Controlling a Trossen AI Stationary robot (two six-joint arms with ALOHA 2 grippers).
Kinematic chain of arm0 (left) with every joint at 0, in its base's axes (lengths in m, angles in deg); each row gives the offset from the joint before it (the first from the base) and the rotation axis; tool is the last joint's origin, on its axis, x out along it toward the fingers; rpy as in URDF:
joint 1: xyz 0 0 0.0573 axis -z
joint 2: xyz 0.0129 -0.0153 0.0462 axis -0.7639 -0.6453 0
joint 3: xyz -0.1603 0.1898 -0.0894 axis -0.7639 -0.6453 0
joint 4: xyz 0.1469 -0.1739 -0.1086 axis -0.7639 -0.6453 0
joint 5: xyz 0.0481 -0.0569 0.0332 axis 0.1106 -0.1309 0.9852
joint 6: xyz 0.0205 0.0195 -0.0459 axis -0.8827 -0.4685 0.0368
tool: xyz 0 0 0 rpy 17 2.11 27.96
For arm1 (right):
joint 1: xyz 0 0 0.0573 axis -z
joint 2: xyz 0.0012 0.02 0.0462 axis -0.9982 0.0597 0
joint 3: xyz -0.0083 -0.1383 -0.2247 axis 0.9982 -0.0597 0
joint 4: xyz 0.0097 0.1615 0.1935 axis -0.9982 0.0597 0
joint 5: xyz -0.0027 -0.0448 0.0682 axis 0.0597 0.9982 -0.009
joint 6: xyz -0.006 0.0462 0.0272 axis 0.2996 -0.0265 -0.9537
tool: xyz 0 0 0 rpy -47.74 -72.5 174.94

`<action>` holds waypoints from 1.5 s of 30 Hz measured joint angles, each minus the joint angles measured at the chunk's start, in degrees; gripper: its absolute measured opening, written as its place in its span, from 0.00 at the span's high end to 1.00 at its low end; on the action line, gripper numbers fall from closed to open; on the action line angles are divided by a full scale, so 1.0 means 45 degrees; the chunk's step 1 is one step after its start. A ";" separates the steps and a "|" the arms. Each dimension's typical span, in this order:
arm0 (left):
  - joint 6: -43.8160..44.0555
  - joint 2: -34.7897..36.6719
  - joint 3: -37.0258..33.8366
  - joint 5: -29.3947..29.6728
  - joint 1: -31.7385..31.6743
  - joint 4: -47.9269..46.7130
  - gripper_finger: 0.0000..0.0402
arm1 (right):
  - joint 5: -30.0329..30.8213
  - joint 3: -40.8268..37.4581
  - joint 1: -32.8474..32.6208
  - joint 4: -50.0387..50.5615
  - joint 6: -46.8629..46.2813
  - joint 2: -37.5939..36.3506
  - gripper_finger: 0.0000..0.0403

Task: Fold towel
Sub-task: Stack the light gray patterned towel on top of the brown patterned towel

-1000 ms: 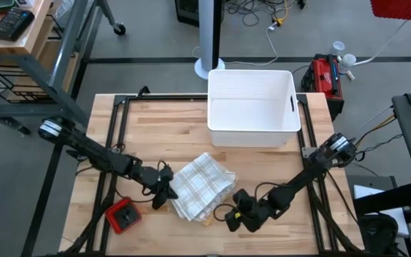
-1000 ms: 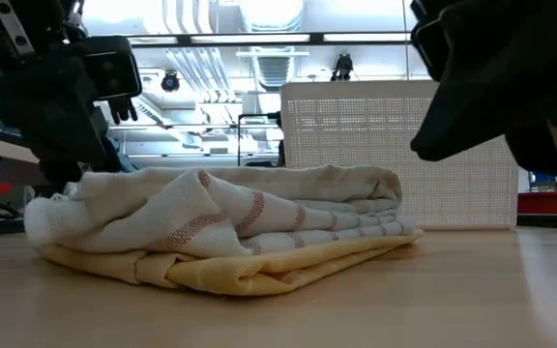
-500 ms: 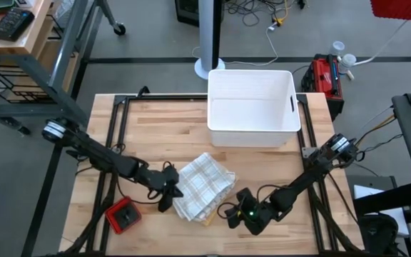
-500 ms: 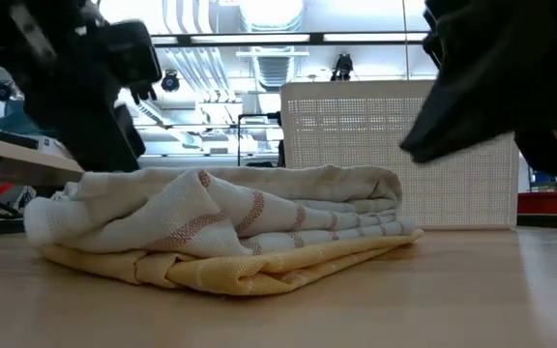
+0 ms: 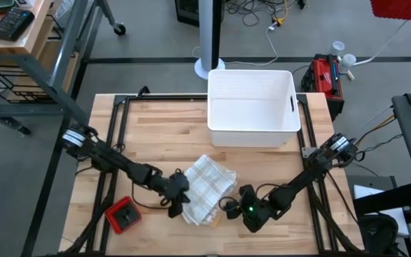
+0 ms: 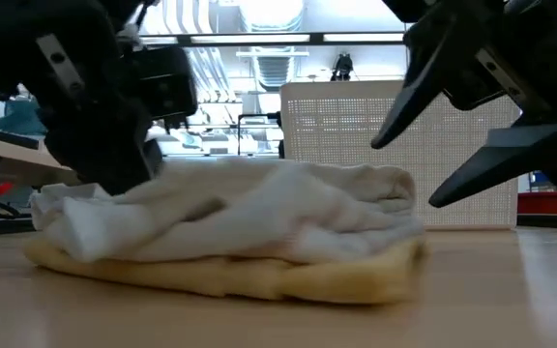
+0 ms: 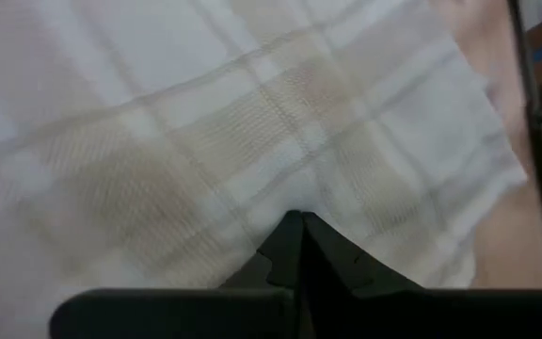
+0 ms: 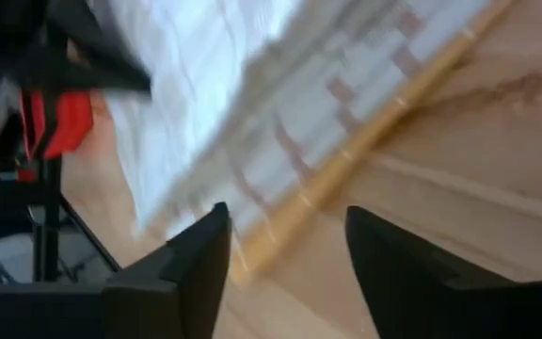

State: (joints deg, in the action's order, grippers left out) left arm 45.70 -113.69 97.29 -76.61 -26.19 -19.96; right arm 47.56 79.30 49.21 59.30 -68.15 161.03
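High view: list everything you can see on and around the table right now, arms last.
towel: one, white checked with a yellow edge, folded, table's front middle
bin: one, white, table's back edge
red box: one, red with a black top, front left corner
table: one, light wood
red case: one, on the floor right of the bin
left gripper: shut, on the towel's left edge
right gripper: open, at the towel's right edge
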 joint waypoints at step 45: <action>-0.7506 0.3788 0.0303 0.1327 0.0963 -0.6882 0.98 | 0.0027 0.2175 -0.0831 0.1123 0.7753 0.0505 0.40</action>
State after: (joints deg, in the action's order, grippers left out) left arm 11.92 -96.65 98.65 -70.64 -21.85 -50.93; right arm 47.68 89.09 45.47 64.35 -33.27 163.31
